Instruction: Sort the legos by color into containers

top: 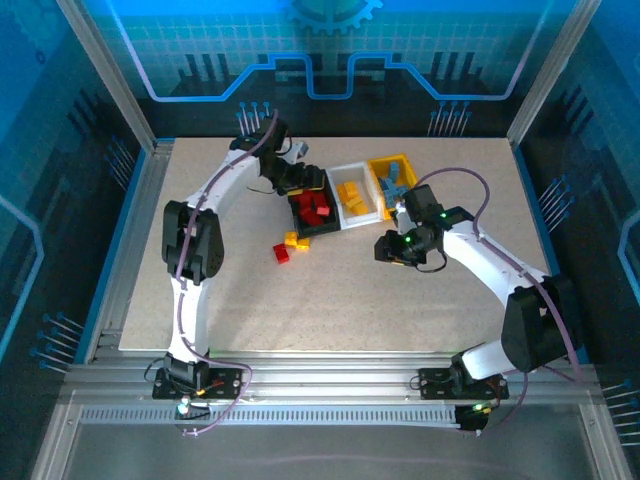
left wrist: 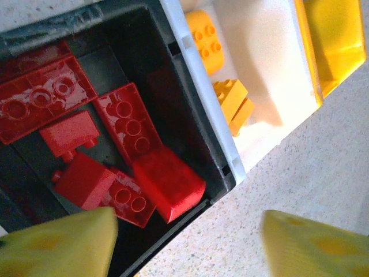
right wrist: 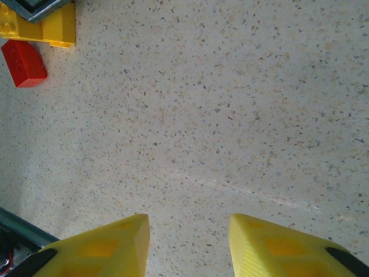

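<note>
Over the black bin point(left wrist: 196, 133) at left, the left gripper point(left wrist: 187, 231) hangs wide and empty above red bricks point(left wrist: 127, 124); it should rise straight before swinging. Just near of that bin lie a loose red brick point(right wrist: 23, 62) and a yellow brick point(right wrist: 40, 26). Rightward, the right gripper point(right wrist: 189, 231), narrowly parted and empty, hovers over bare table point(right wrist: 230, 115), off to the side of them.

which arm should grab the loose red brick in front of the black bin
Left, probably. The left gripper hangs open over the black bin holding red bricks, just behind the loose red brick. The right gripper sits farther off across bare table.
</note>
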Tool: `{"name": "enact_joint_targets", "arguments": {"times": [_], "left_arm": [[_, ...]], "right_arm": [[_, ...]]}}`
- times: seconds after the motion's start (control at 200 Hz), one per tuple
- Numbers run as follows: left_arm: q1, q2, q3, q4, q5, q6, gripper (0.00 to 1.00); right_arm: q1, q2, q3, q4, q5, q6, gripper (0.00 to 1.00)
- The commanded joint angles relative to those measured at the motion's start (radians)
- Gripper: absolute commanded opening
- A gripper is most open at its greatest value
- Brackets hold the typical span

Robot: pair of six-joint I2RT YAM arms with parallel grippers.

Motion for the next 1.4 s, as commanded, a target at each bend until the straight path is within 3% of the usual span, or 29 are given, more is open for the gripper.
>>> {"name": "enact_joint_targets", "arguments": {"times": [0.0,0.03,0.235,0.47,0.665,0.83,1.031,1.396], "left_arm": [[-0.008,-0.024,0.029,-0.036,-0.02,0.0,0.92],[-0.008,-0.032,0.028,-0.039,-0.022,0.002,0.99],[-0.008,-0.135,-0.017,-0.03,-0.057,-0.002,0.99],[-0.006,-0.403,-0.318,0.091,-0.149,-0.078,0.99],[0.002,-0.513,-0.439,-0.026,-0.181,-0.173,0.99],[0.005,-0.63,-0.633,0.021,-0.191,-0.249,0.99],[0.008,-0.624,-0.793,0.052,-0.134,-0.331,0.99],[-0.019,-0.547,-0.844,0.023,-0.224,-0.321,0.99]], "right_arm": [[-0.019,-0.025,-0.006,-0.015,-0.016,-0.018,0.43],[-0.02,-0.024,-0.006,-0.012,-0.019,-0.02,0.43],[-0.023,-0.002,0.014,-0.004,-0.033,-0.027,0.43],[-0.024,0.027,0.049,0.007,-0.051,-0.03,0.43],[-0.021,0.058,0.064,0.021,-0.074,-0.029,0.42],[-0.017,0.076,0.068,0.029,-0.081,-0.027,0.43],[-0.009,0.079,0.071,0.027,-0.083,-0.028,0.43],[-0.008,0.053,0.048,0.007,-0.072,-0.04,0.43]]}}
